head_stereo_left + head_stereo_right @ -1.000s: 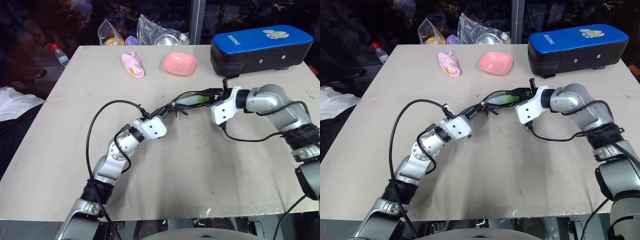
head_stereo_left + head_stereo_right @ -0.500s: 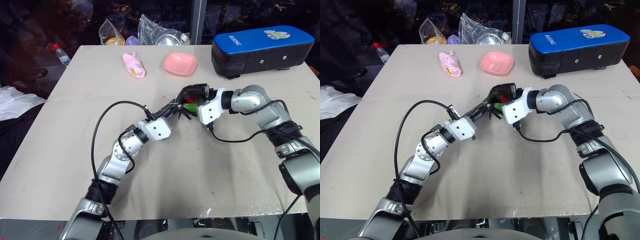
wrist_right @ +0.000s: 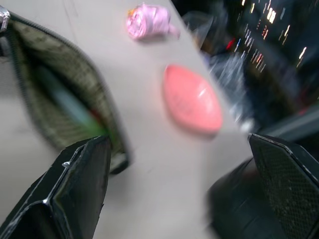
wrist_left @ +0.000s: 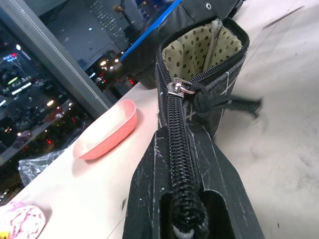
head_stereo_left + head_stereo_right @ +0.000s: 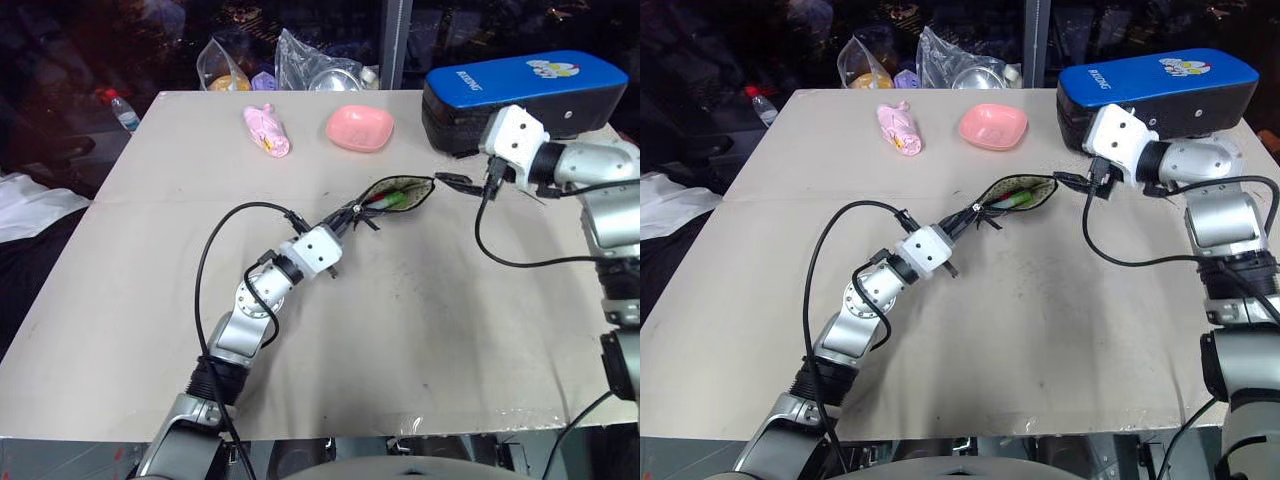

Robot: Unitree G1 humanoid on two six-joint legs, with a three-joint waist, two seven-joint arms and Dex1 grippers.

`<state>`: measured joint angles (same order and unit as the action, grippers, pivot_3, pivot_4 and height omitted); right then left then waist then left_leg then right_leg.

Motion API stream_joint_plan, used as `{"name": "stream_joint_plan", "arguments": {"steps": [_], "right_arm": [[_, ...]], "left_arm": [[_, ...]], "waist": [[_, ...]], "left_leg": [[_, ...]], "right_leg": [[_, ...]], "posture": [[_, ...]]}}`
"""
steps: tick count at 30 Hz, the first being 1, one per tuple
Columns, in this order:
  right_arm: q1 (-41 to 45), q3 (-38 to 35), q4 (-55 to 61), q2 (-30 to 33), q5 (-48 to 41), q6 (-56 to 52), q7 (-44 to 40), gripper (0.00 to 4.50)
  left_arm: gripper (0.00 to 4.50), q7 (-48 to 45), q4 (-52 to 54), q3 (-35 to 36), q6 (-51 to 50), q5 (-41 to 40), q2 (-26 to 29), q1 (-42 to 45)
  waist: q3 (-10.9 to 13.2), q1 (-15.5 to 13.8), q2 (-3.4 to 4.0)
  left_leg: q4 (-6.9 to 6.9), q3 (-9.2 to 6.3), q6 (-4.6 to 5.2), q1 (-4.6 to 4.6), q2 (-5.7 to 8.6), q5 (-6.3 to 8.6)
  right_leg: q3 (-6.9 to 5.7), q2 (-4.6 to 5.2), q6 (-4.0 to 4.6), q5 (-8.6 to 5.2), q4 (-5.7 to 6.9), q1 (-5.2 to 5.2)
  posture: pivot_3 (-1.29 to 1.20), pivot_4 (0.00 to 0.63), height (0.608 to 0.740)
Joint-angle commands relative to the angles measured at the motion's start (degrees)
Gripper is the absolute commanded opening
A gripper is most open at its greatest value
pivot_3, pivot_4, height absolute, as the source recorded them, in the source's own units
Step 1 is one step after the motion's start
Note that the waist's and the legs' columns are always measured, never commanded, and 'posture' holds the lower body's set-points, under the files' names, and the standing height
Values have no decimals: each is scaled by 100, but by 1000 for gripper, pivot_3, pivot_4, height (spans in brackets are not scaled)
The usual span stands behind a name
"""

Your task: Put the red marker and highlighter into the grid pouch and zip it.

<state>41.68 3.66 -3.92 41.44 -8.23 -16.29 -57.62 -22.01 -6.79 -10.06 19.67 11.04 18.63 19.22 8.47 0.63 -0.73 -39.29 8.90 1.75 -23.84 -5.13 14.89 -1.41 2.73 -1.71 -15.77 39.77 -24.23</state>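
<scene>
At tabletop (image 5: pixel 420 330) centre, grid pouch (image 5: pixel 400 193) lying open, red marker (image 5: pixel 1008 194) and highlighter (image 5: pixel 397 200) showing inside. Left end effector (image 5: pixel 345 220) clamping pouch's 8 o'clock end; right end effector (image 5: pixel 452 181) standing wide at 3 o'clock. Zipping remaining.

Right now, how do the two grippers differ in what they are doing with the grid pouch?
The left gripper has its jaws shut on the grid pouch at its zipper end; the right gripper has its jaws wide open and holds nothing. The left one touches the pouch; the right one sits just off the pouch's open end. Both point toward the pouch.
</scene>
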Motion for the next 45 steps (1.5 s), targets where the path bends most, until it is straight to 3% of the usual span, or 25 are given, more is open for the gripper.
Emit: {"name": "stream_joint_plan", "arguments": {"steps": [1, 4, 8, 16, 28, 32, 38, 39, 45], "right_arm": [[-544, -307, 1498, 27, -1136, -2066, 26, 4453], [-970, -329, 2335, -46, -1738, -3231, 272, 4453], [-1328, -260, 2956, -698, -2286, -4564, 1115, 4453], [-1310, 186, 2561, -1930, -1823, -4417, 2481, 4453], [-1417, 221, 2691, -2156, -1785, -4259, 2876, 4453], [-1451, 236, 2631, -2162, -1716, -4149, 2958, 3299], [-1524, 250, 2638, -2176, -1707, -4084, 3029, 358], [-1530, 242, 2631, -2193, -1713, -4083, 3055, 128], [-1534, 143, 2573, -2289, -1699, -4199, 3307, 128]], "left_arm": [[0, 24, 214, 20, -76, -163, -127, 105], [0, -15, 235, -18, -132, -156, -215, 126], [0, -67, 156, -134, -108, -122, -313, 116], [0, -461, -24, -537, -11, 32, -177, 31], [0, -482, -2, -569, 67, 6, -61, -120], [0, -504, -15, -556, 98, -13, -22, -133], [0, -509, -6, -528, 98, -24, 14, -150], [0, -508, 1, -525, 93, -24, 14, -158], [0, -490, 40, -519, 79, -14, 20, -213]], "waist": [[0, 2, 0], [0, -5, -1], [0, 5, -3], [-3, 1, -7], [-3, 5, -7], [-3, 5, -7], [-3, 7, -7], [-3, 6, -7], [-3, 8, -7]], "left_leg": [[3, -6, 0, -1, -1, 0], [0, -36, 1, -2, 1, 1], [-1, -54, 3, -5, 5, 2], [0, -64, 2, -6, 13, 1], [0, -70, 3, -11, 12, 2], [1, -70, 3, -11, 12, 2], [1, -70, 4, -11, 12, 2], [1, -70, 4, -11, 12, 2], [2, -70, 4, -11, 12, 2]], "right_leg": [[0, 0, 0, 0, -1, 0], [-1, 1, 0, 0, -1, 2], [-5, 2, 1, 1, 1, 4], [-14, -1, 1, 1, -1, 8], [-19, -2, 1, 0, -4, 8], [-20, -2, 1, 0, -4, 8], [-20, -2, 1, 0, -5, 8], [-20, -2, 1, 0, -5, 8], [-20, -2, 1, 0, -5, 8]], "posture": [[0, 150, 717], [0, 150, 717], [0, 150, 717], [0, 150, 717], [0, 150, 717], [0, 150, 717], [0, 150, 717], [0, 150, 717], [0, 150, 717]]}}
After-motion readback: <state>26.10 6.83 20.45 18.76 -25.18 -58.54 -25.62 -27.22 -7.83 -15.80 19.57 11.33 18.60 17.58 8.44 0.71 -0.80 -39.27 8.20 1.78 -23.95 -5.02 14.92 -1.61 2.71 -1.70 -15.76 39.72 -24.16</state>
